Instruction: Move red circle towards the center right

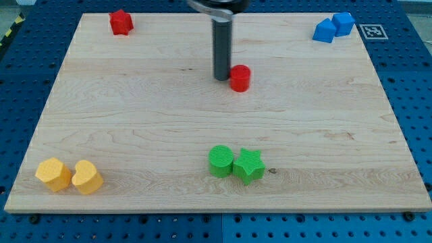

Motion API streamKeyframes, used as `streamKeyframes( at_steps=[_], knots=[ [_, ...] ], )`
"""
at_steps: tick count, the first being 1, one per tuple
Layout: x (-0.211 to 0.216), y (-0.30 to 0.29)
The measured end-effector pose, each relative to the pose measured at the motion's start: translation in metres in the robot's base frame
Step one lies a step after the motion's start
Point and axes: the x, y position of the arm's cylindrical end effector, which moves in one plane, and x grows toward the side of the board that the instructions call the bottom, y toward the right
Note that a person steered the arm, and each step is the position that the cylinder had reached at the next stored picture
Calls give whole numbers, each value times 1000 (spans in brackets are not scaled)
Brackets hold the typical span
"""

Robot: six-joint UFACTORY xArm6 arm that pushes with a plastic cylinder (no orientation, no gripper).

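The red circle (239, 77) is a short red cylinder on the wooden board (135, 115), a little above the board's middle. My tip (221, 77) is the lower end of the dark rod that comes down from the view's top. It stands on the board just to the left of the red circle, touching it or nearly so.
A red star-like block (121, 22) sits at the top left. Two blue blocks (324, 31) (343, 23) sit together at the top right. A green circle (221, 161) and green star (248, 166) touch near the bottom middle. Two yellow blocks (53, 174) (87, 177) sit at the bottom left.
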Motion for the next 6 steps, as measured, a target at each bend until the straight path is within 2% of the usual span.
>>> streamKeyframes(
  at_steps=[1, 2, 4, 6],
  knots=[
    [0, 24],
    [17, -9],
    [27, -2],
    [27, 130]
  ],
)
